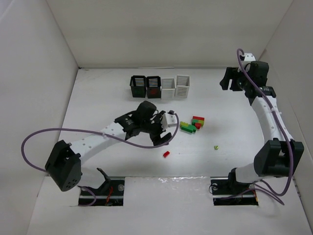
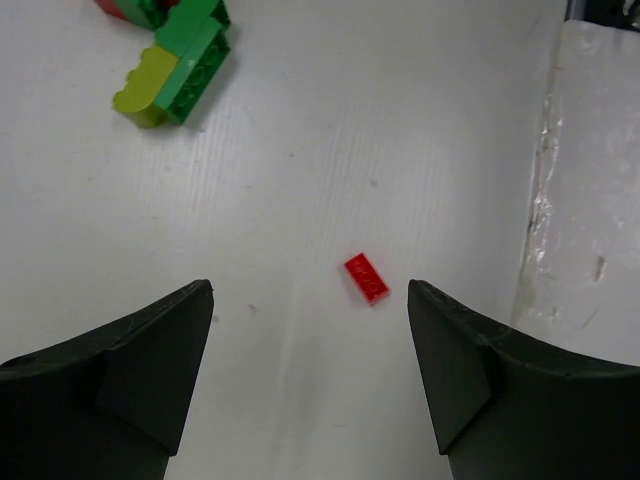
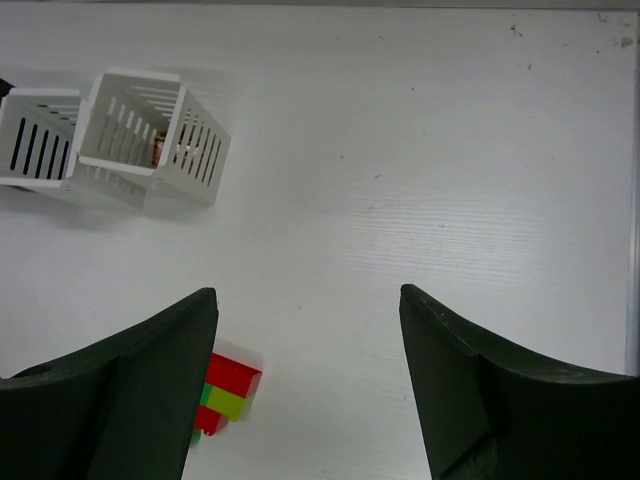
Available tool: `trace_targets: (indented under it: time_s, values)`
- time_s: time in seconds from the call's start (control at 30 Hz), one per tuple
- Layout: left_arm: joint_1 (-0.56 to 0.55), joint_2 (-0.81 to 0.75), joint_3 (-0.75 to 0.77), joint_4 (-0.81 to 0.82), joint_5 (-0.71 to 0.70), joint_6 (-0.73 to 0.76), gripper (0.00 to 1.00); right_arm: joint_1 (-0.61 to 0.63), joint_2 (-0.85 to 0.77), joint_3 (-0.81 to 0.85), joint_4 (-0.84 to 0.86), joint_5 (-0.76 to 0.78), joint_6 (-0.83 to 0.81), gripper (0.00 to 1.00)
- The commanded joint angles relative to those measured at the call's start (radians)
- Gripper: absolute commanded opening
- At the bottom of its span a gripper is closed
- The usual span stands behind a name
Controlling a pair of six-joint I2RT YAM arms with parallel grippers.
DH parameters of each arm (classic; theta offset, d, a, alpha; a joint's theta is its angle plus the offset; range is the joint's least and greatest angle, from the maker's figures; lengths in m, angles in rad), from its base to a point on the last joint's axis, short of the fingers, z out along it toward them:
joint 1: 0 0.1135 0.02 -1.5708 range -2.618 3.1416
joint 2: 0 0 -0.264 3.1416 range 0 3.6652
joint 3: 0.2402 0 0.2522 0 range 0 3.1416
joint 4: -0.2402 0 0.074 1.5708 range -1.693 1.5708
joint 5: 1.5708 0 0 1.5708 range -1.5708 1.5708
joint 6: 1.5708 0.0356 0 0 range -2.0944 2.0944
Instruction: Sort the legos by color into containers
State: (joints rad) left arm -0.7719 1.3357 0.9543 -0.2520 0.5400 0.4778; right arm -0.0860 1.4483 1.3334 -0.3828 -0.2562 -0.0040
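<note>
A small flat red lego [image 2: 367, 278] lies on the white table just ahead of my open, empty left gripper [image 2: 310, 290], nearer its right finger; it also shows in the top view [image 1: 166, 154]. A stacked cluster of green, yellow-green and red legos [image 1: 192, 124] lies to the right of the left gripper [image 1: 159, 128] and shows in the left wrist view [image 2: 180, 70] and the right wrist view [image 3: 228, 390]. Two black baskets [image 1: 138, 86] and two white baskets [image 1: 182, 86] stand in a row at the back. My right gripper [image 3: 308, 295] is open and empty, high at the far right [image 1: 229, 81].
A tiny yellow-green piece [image 1: 215, 147] lies alone right of centre. The second black basket holds something red [image 1: 153, 91]. One white basket [image 3: 155, 135] holds an orange-brown piece. White walls enclose the table. A shiny strip [image 2: 580, 200] marks the near edge.
</note>
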Motion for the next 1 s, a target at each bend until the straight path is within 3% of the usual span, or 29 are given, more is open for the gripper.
trace_targets:
  time_s: [0.0,0.13,0.27,0.53,0.77,0.97]
  values:
    - [-0.078,0.005,-0.017,0.051,-0.061,-0.218,0.75,-0.018,-0.083,0.014,-0.027,-0.055,0.004,0.79]
    - [-0.202,0.025,-0.026,0.074,-0.135,-0.38,0.74,-0.037,-0.189,-0.054,-0.016,-0.086,0.004,0.79]
    - [-0.214,0.037,-0.061,0.074,-0.221,-0.549,0.74,-0.058,-0.259,-0.108,-0.016,-0.097,-0.007,0.8]
    - [-0.234,0.056,-0.089,-0.036,-0.331,-0.617,0.68,-0.101,-0.311,-0.172,0.028,-0.146,-0.007,0.8]
    - [-0.253,0.155,-0.009,-0.069,-0.362,-0.617,0.64,-0.11,-0.344,-0.195,0.05,-0.169,0.002,0.8]
    - [-0.262,0.238,0.047,-0.124,-0.353,-0.676,0.53,-0.11,-0.387,-0.204,0.041,-0.178,-0.007,0.81]
